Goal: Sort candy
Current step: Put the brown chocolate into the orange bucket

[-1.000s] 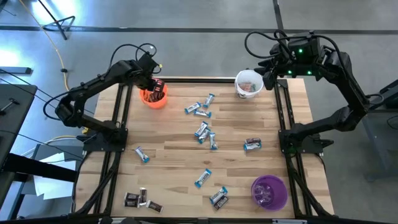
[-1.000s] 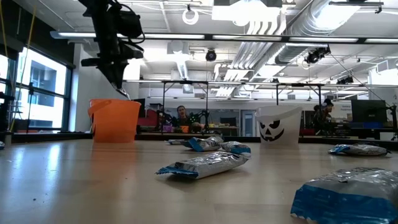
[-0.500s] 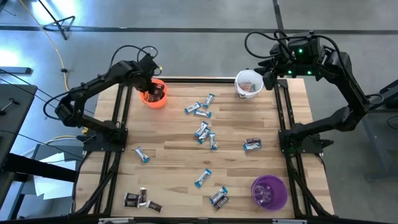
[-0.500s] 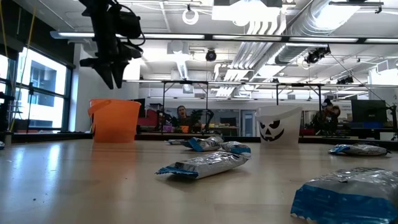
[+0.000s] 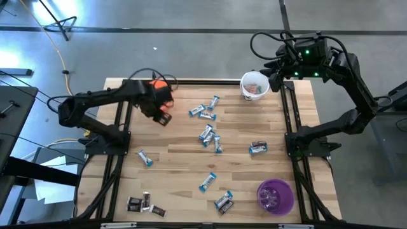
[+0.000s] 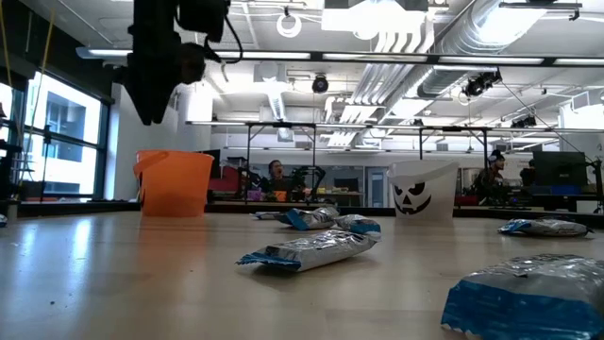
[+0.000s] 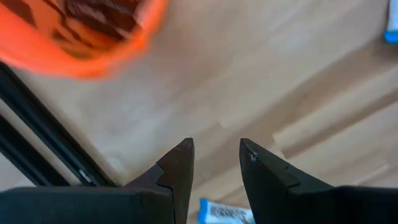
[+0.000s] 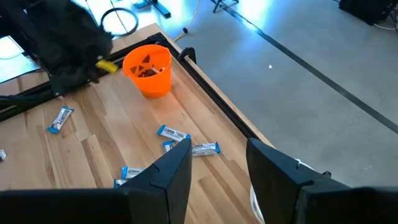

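Note:
Candy lies scattered on the wooden table: blue-and-white pieces in the middle [image 5: 206,133] and dark ones near the near edge [image 5: 143,205]. My left gripper [image 5: 163,117] is open and empty, pointing down at bare wood just near-side of the orange cup [image 8: 148,68], which holds dark candy [image 7: 93,18]. A blue-and-white piece [image 7: 227,213] shows below its fingers. In the low view the left arm [image 6: 151,66] hangs above the orange cup [image 6: 175,182]. My right gripper [image 8: 217,155] waits open beside the white cup [image 5: 254,86] at the far right.
A purple cup [image 5: 275,196] stands at the near right corner with pieces inside. Black frame rails [image 5: 121,127] run along the table's left and right sides. Bare wood lies between the orange cup and the middle cluster. People sit in the room beyond the table [image 6: 276,173].
My left gripper has swung from above the orange cup toward the table's near edge, off the cup and over bare wood beside it. The right arm has kept still.

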Available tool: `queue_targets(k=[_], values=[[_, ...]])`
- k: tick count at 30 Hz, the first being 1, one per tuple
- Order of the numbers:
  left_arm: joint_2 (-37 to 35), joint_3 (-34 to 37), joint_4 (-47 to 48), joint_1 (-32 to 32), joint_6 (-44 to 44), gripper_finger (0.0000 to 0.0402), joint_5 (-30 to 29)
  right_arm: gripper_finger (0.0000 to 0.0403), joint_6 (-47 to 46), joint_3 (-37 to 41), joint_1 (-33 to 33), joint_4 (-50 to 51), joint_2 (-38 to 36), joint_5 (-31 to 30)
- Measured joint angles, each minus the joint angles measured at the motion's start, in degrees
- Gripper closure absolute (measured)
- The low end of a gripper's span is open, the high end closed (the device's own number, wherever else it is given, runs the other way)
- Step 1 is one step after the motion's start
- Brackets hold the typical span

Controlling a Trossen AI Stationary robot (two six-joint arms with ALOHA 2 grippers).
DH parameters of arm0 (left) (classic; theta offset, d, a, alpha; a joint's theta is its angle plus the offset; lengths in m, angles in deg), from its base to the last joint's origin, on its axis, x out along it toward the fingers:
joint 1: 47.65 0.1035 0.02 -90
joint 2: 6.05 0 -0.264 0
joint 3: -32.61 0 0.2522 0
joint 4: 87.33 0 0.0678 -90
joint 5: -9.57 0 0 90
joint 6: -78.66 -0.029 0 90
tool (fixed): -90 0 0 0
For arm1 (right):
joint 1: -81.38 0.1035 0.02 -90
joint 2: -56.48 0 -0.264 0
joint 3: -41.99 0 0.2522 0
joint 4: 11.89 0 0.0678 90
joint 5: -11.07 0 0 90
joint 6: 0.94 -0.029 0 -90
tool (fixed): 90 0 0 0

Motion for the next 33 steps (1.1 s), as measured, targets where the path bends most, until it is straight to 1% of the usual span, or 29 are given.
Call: queue_targets(k=[6,11,14,18,23,28,33], values=[[0.0,0.0,0.9,-13.1,16.6,0.0285,-0.1,0.0253,0.0,0.0,0.0,0.0,0.0,0.0],[0.0,0.0,-4.0,-23.9,33.0,0.0285,1.3,0.0253,0.0,0.0,0.0,0.0,0.0,0.0],[0.1,0.0,-7.3,-30.1,40.7,0.0285,1.1,0.0253,0.0,0.0,0.0,0.0,0.0,0.0],[1.5,-0.1,-10.6,-36.4,47.7,0.0285,-0.3,0.0253,0.0,0.0,0.0,0.0,0.0,0.0],[4.8,-0.1,-13.8,-42.8,56.3,0.0285,-0.2,0.0253,0.0,0.0,0.0,0.0,0.0,0.0],[8.9,0.0,-13.9,-48.6,65.9,0.0285,3.5,0.0253,0.0,0.0,0.0,0.0,0.0,0.0],[12.3,0.0,-13.3,-55.2,72.9,0.0285,8.5,0.0253,0.0,0.0,0.0,0.0,0.0,0.0]])
